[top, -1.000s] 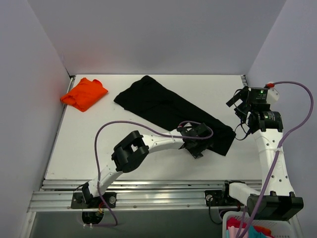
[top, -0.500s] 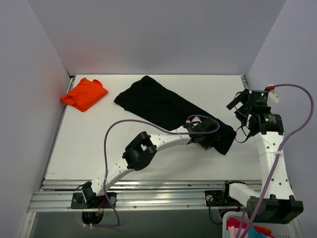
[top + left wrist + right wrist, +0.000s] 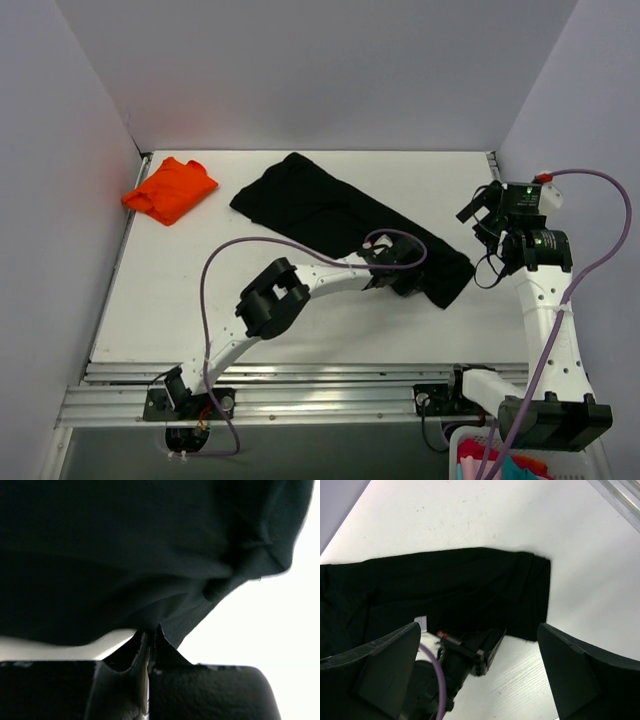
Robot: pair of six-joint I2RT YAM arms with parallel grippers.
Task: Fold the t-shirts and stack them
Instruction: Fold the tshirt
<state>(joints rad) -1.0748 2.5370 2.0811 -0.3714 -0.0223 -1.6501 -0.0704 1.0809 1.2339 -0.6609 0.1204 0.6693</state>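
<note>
The black t-shirt [image 3: 330, 215] lies as a long band running diagonally from the back middle of the table to the right. My left gripper [image 3: 405, 282] is at its near right edge, shut on a pinch of the black cloth [image 3: 125, 555]; in the left wrist view the closed tips [image 3: 148, 632] hold the hem, lifted slightly off the table. The orange t-shirt [image 3: 170, 190] sits folded at the back left corner. My right gripper [image 3: 480, 215] hovers above the table's right side, open and holding nothing. In its wrist view its fingers [image 3: 380, 670] frame the black t-shirt [image 3: 460, 585] and the left gripper [image 3: 485, 652].
White walls enclose the table on the left, back and right. An aluminium rail [image 3: 300, 400] runs along the near edge. A basket [image 3: 510, 465] with colourful cloth stands at the bottom right. A purple cable [image 3: 215, 280] loops over the left arm.
My left gripper reached right onto the black t-shirt's near edge, shut on the cloth, and has drawn back slightly left with it. The right arm has hardly moved.
</note>
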